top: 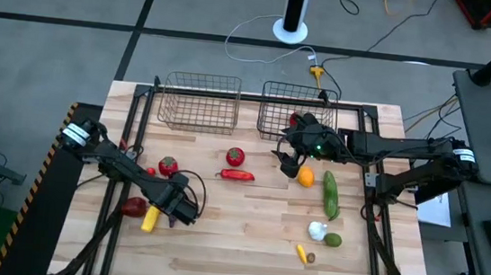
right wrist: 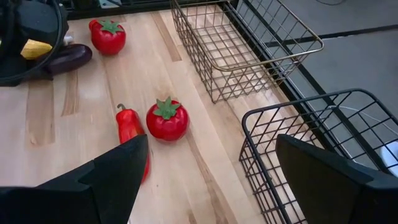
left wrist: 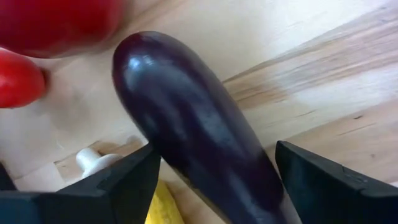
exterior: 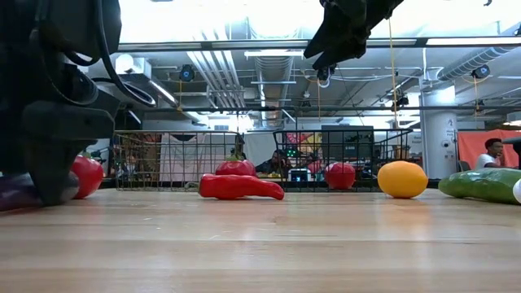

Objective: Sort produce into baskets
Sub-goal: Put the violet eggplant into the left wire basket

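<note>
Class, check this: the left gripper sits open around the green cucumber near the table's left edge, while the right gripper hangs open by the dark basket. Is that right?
Not quite. The left gripper straddles the purple eggplant, not the cucumber; the left wrist view shows it. The green cucumber lies on the table's right side. The rest holds: the right gripper hangs open by the dark basket.

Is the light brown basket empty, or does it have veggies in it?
Empty. From above, the copper basket shows only bare wood through its wire, and the right wrist view also shows nothing in it.
</note>
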You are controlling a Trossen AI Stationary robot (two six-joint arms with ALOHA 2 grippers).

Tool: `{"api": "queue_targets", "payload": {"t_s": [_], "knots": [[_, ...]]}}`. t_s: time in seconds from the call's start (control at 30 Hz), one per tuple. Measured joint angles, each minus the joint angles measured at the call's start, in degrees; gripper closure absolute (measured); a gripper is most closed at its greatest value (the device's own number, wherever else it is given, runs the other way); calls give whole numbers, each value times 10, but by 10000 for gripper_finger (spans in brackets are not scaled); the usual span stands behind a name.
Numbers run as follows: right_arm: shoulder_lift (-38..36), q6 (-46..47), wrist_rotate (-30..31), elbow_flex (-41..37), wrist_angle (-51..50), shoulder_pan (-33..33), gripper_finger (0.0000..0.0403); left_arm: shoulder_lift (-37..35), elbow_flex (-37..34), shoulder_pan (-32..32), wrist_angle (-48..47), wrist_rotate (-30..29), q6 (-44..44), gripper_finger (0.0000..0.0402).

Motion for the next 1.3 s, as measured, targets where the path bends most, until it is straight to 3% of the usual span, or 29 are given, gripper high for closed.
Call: {"api": "queue_targets", "payload": {"t_s": [0.47, 0.83, 0.97, 1.3], "knots": [[0, 0, 0, -1, 0, 0, 58, 0, 3, -1, 16, 16, 14, 238], [0, -1, 0, -2, 0, 0, 58, -35, 87, -1, 2, 26, 144, 247], [0, 2, 0, -6, -2, 0, 58, -75, 127, 1, -40, -8, 207, 247], [0, 10, 0, -14, 0, 0, 58, -182, 239, 65, -174, -173, 412, 247]]}}
